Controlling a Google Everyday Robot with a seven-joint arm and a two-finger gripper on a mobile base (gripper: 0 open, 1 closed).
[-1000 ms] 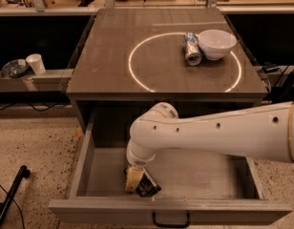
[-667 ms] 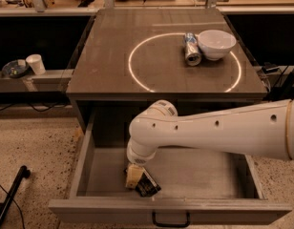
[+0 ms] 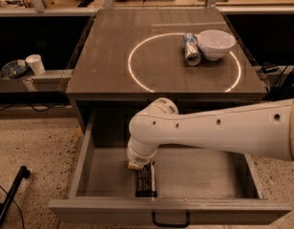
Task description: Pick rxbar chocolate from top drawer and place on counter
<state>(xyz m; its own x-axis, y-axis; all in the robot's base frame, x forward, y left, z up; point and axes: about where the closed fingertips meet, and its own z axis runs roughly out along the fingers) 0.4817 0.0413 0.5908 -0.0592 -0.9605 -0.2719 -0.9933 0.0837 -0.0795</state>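
Note:
The top drawer [image 3: 89, 151] stands pulled open below the counter [image 3: 104, 66]. The rxbar chocolate [image 3: 146, 181], a black bar, lies on the drawer floor near the front, its length running front to back. My white arm reaches in from the right. My gripper [image 3: 140, 167] hangs below the wrist, right at the bar's far end, touching or almost touching it. The wrist hides most of the gripper.
A silver-blue can [image 3: 190, 49] and a white bowl [image 3: 216, 43] sit on the counter inside the white circle, at its right. A white cup [image 3: 36, 64] stands on the low bench at left. The drawer's handle [image 3: 171, 221] is at the front.
The bar lay tilted with its near end to the right; it now lies straight, front to back. The arm and gripper have hardly shifted.

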